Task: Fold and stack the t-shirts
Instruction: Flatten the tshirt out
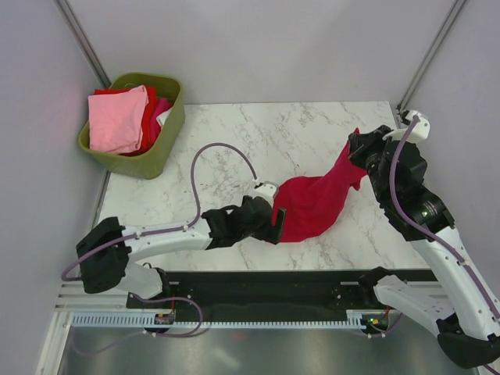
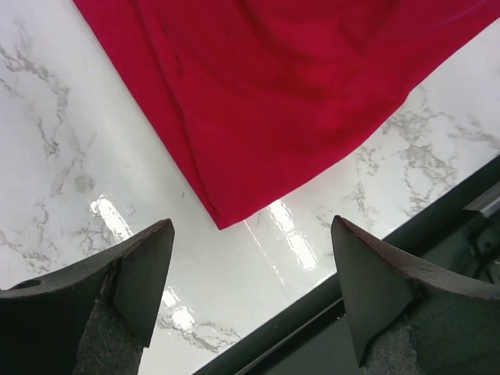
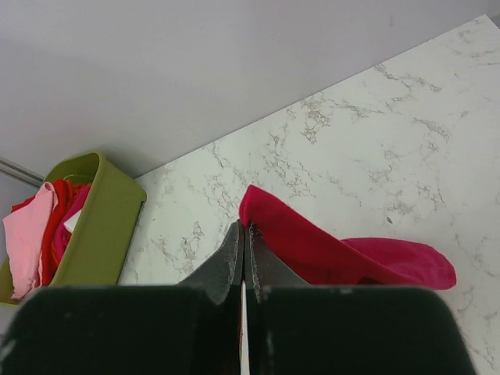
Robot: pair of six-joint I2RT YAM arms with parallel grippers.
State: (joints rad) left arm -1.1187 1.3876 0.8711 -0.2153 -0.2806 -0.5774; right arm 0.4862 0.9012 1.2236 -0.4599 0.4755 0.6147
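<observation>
stretching out the crimson shirt: notes on the next grab

your right gripper is clamped shut on one end of the crimson shirt, pinching a peak of cloth up off the table over by the right edge. from that pinch the shirt sags down and to the left in a loose band. most of it lies bunched on the marble near the front edge, about mid-table.

your left gripper is wide open with nothing in it, hanging just over the low end of the cloth. in the left wrist view a pointed corner of hem sits right between the fingers, but i can't tell if they touch it.

handling-wise, expect it to be light and totally limp. it won't hold a shape, it drapes and doubles over on itself, and a thin single layer can slip out of a shallow pinch. the marble looks glossy, so the cloth will probably slide rather than catch.

if it were me, i'd take that hem corner, going deep enough to get the seam in and not just the tip. then you've got two ends to pull it flat.

the other shirts, a light pink one on top of more red, sit in the olive basket at the far left corner, well apart. nothing looks folded or stacked on the table yet.
</observation>
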